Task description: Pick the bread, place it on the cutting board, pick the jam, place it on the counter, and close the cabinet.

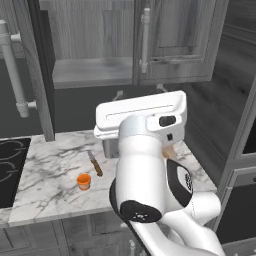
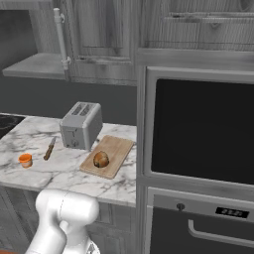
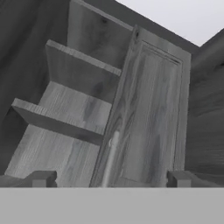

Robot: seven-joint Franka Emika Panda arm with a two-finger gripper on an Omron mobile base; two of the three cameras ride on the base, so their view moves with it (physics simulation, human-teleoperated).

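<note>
Gripper (image 3: 109, 178): wide open, empty, facing open cabinet (image 3: 78, 109).
Bread (image 2: 101, 158): on cutting board (image 2: 119, 147).
Jam (image 1: 83, 181): on counter (image 1: 50, 165).
Risk: glancing push slipping off left door (image 1: 35, 70), left ajar.

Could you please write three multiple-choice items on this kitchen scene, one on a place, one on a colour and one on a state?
1. Where does the bread lie?
A. on the cutting board
B. on top of the toaster
C. on the cabinet shelf

2. What colour is the jam jar on the counter?
A. green
B. orange
C. blue

3. How does the left door of the cabinet stand?
A. shut
B. taken off
C. open, its shelf bare to view

Answers:
1 A: the right base view shows the brown lump resting on the wooden board.
2 B: both base views show an orange jar near the knife.
3 C: the left door is swung out, exposing the shelf.
</note>
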